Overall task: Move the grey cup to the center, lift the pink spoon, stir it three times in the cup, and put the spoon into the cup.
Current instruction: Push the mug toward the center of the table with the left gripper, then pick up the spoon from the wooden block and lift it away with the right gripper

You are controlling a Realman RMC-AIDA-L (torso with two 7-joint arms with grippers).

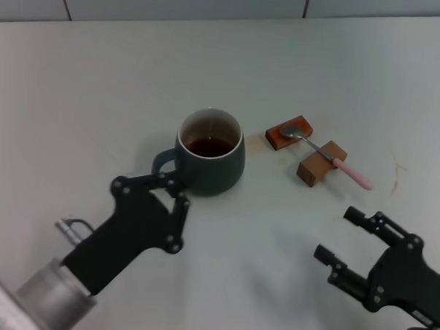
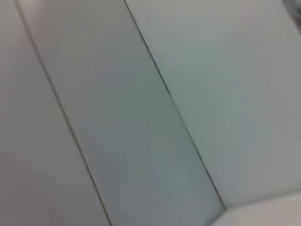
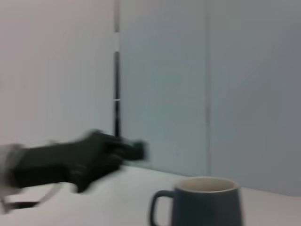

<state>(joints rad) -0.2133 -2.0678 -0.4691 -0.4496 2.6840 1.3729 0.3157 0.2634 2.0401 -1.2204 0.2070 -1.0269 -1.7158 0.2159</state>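
Grey cup [image 1: 211, 151] near table [image 1: 99, 94] middle, dark liquid inside, handle toward left gripper [image 1: 174, 186].
Left fingertips in the air near handle and cup's near wall; not clamped on the cup.
Right gripper [image 1: 337, 234] low at right, fingers apart, holding nothing.
Pink spoon [image 1: 325, 150] right of cup, bridging 2 wooden blocks [image 1: 305, 149], pink handle overhanging toward right.
Judged: cup placed, spoon pickup next.
Approach overhanging handle from above, pinch across narrow stem, lift straight, avoid nudging blocks.

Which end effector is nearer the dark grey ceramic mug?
Left. The left end effector is in the air close to the dark grey ceramic mug, by its handle; the right end effector hangs apart, nearer the robot.
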